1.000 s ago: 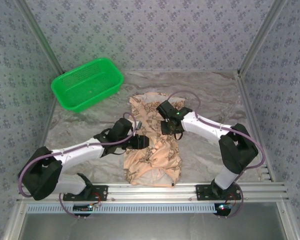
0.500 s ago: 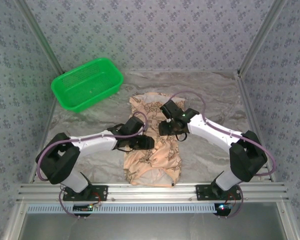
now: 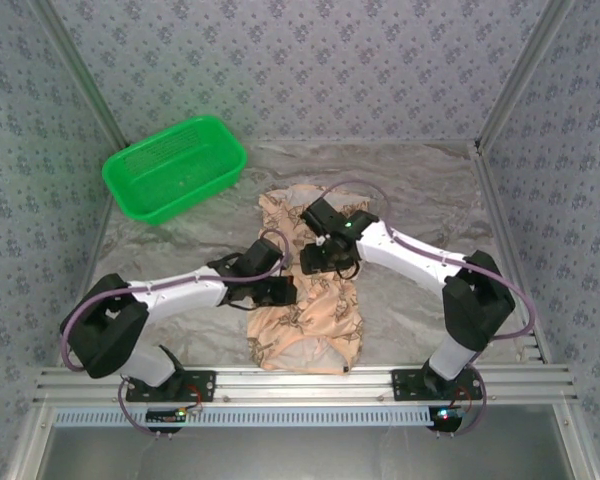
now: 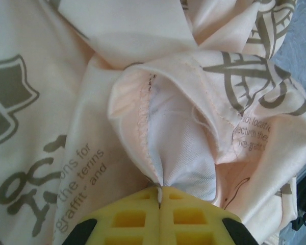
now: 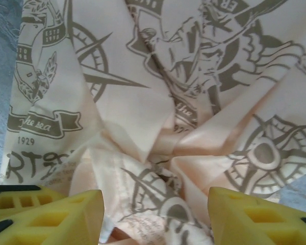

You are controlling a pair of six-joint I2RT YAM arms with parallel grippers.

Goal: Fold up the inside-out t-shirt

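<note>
The t-shirt lies crumpled in the middle of the table, tan-peach with dark brown compass prints. My left gripper is shut on the t-shirt; a pinch of pale cloth with a stitched hem runs into the closed yellow pads. My right gripper hovers over the shirt's upper middle, open. Its yellow fingers straddle a bunched fold of printed cloth without gripping it.
A green plastic basket stands at the back left of the table. The marbled table surface is bounded by patterned walls and an aluminium rail at the near edge.
The left gripper has closed on a fold of the shirt. The right gripper has shifted left and nearer, over the bunched cloth, opening slightly.
</note>
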